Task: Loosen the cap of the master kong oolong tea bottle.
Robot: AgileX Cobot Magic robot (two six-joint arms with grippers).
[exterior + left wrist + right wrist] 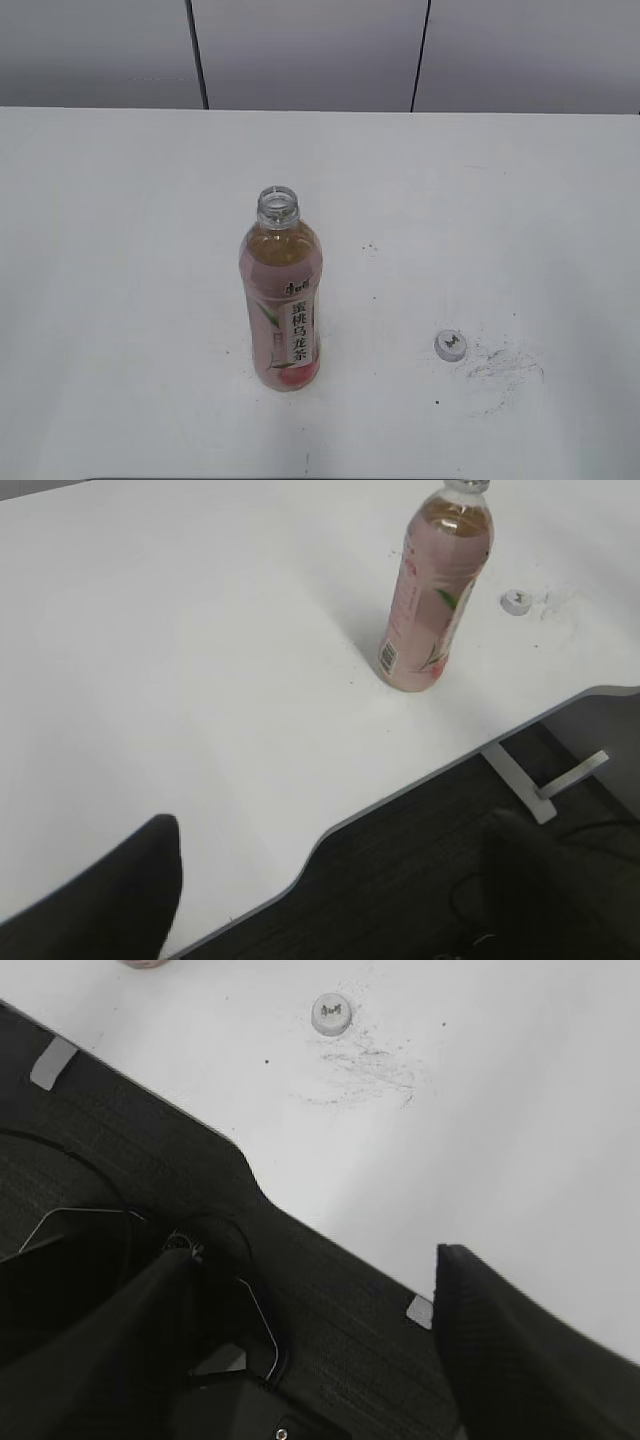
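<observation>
Left gripper (pixel 330 880) & right gripper (pixel 310 1350): both spread, empty, off table (pixel 120 300). Cap (pixel 451 345) removed, lying apart from open bottle (pixel 283 300). Task appears complete.

Pink-labelled amber tea bottle (pixel 281 305), white-grey cap (pixel 451 345), white table (pixel 120 250).

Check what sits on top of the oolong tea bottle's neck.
Nothing: the oolong tea bottle stands upright with its mouth open. The cap lies apart on the table, logo up. Nothing is covered.
</observation>
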